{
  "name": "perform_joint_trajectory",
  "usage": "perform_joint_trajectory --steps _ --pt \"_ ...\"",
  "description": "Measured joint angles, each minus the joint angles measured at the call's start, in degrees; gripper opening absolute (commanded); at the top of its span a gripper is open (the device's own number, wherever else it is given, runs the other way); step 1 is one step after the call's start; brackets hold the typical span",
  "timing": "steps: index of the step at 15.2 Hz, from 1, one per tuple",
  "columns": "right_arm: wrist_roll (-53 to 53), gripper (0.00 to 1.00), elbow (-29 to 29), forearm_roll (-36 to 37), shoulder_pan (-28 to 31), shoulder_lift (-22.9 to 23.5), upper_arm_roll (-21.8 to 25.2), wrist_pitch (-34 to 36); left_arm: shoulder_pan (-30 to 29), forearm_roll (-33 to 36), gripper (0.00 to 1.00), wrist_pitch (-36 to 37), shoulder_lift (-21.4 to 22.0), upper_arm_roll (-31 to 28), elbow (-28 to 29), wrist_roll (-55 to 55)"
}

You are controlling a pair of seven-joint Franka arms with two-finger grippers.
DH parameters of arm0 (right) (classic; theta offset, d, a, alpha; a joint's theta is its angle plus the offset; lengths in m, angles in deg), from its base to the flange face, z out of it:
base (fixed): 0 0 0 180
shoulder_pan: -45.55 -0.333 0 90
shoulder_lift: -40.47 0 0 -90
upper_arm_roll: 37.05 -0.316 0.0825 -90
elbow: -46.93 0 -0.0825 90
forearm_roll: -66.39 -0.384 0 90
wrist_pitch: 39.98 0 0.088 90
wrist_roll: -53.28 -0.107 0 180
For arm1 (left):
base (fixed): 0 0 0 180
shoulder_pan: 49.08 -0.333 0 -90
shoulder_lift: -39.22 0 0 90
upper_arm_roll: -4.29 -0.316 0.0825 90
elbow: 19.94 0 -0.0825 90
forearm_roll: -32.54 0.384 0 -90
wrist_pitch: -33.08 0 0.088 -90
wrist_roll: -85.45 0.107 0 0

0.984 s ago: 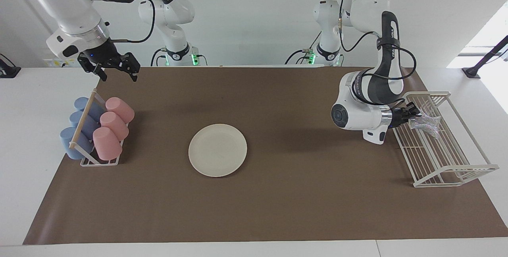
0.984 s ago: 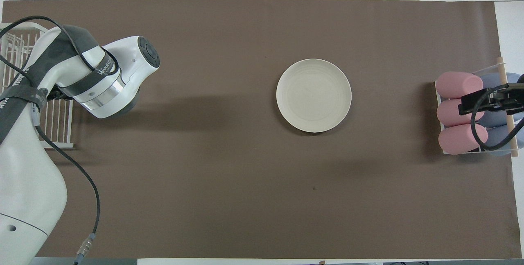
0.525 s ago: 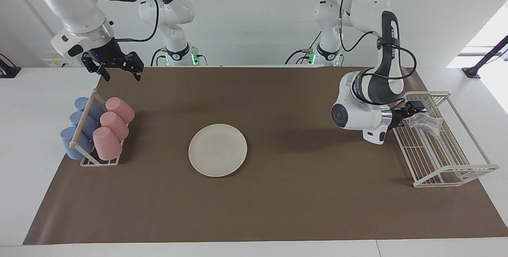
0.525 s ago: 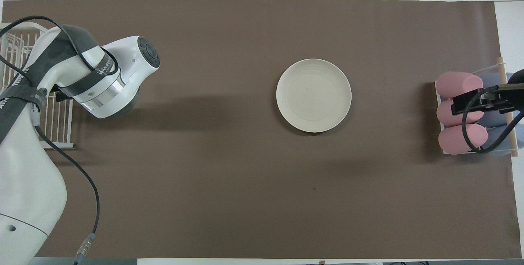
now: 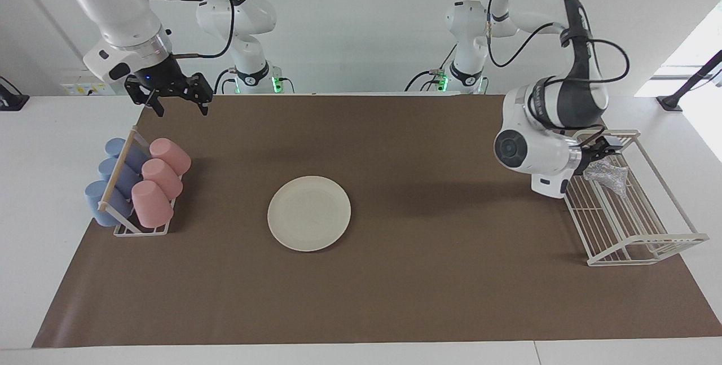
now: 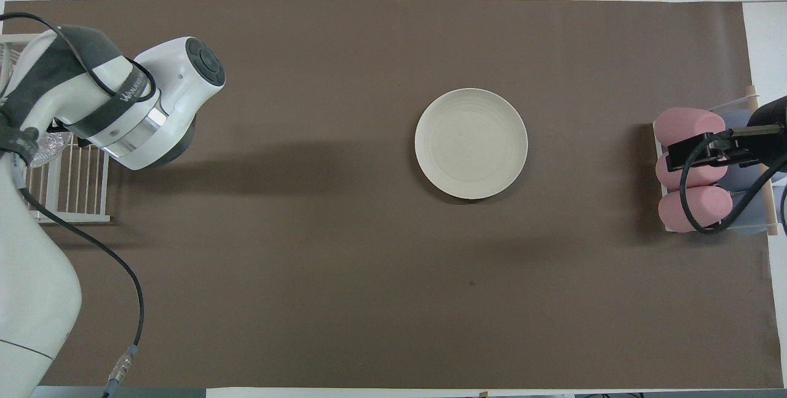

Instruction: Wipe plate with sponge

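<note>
The cream-white plate [image 5: 309, 213] [image 6: 471, 143] lies flat on the brown mat, midway between the two arms. The silvery crinkled sponge [image 5: 608, 175] [image 6: 43, 152] rests in the white wire rack [image 5: 637, 224] at the left arm's end of the table. My left gripper [image 5: 602, 149] hangs just above the sponge, open and not touching it; in the overhead view the arm hides it. My right gripper [image 5: 177, 102] [image 6: 695, 153] is open and holds nothing, up in the air over the cups' end of the mat.
A small rack with three pink cups [image 5: 158, 181] [image 6: 692, 167] and three blue cups [image 5: 110, 181] lying on their sides stands at the right arm's end. The brown mat [image 5: 395, 297] covers most of the table.
My left gripper opened, let go of the sponge and rose a little from the rack; the sponge stays in the rack. The right gripper drifted slightly toward the table's middle.
</note>
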Motion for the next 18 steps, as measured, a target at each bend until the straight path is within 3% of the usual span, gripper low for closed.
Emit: perform_joint_trajectory --steps 4,12,18 --pt "0.1 1.00 0.0 0.0 0.0 0.0 0.0 0.0 -3.2 -14.5 1.00 -0.1 7.8 -0.2 -4.1 7.0" --pt "0.1 1.00 0.0 0.0 0.0 -0.1 0.0 0.0 -11.1 -46.9 1.00 -0.1 19.3 -0.8 -3.5 15.2" --pt "0.1 1.00 0.0 0.0 0.1 -0.1 0.2 0.0 -10.6 -51.0 1.00 -2.5 20.7 -0.4 1.1 15.2"
